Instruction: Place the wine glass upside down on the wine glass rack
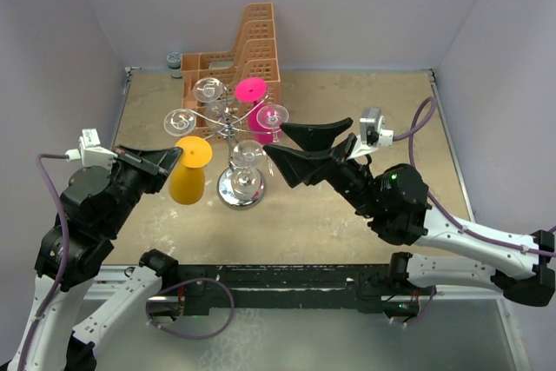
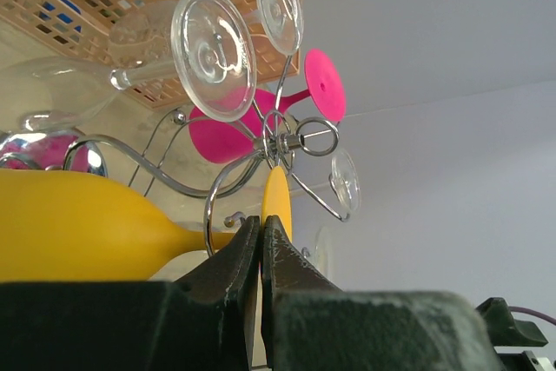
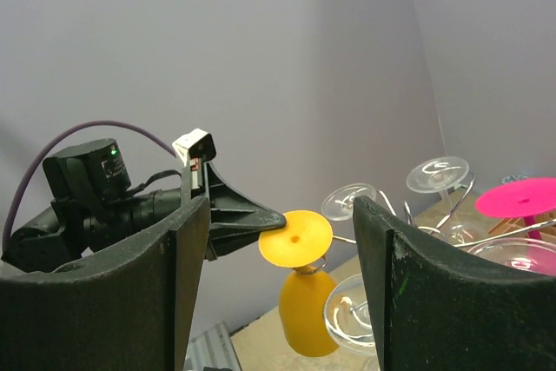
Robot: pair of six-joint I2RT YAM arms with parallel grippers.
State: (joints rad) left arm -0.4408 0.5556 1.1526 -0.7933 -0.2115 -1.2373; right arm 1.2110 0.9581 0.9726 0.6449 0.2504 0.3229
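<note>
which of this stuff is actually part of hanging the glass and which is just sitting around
In the job: yellow wine glass, bowl down at the rack, foot pinched by the left gripper; wine glass rack; right gripper, open beside the rack.
Lying about: orange basket; pink glass and clear glasses on the rack; small dark pot by the back wall.

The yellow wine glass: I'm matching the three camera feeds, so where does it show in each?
Top external: the yellow wine glass is left of centre, upside down.
Left wrist: lower left, its bowl lying across the frame.
Right wrist: bottom centre, foot uppermost.
Shared landmark: the pink glass, upper centre in the left wrist view, far right in the right wrist view.
</note>
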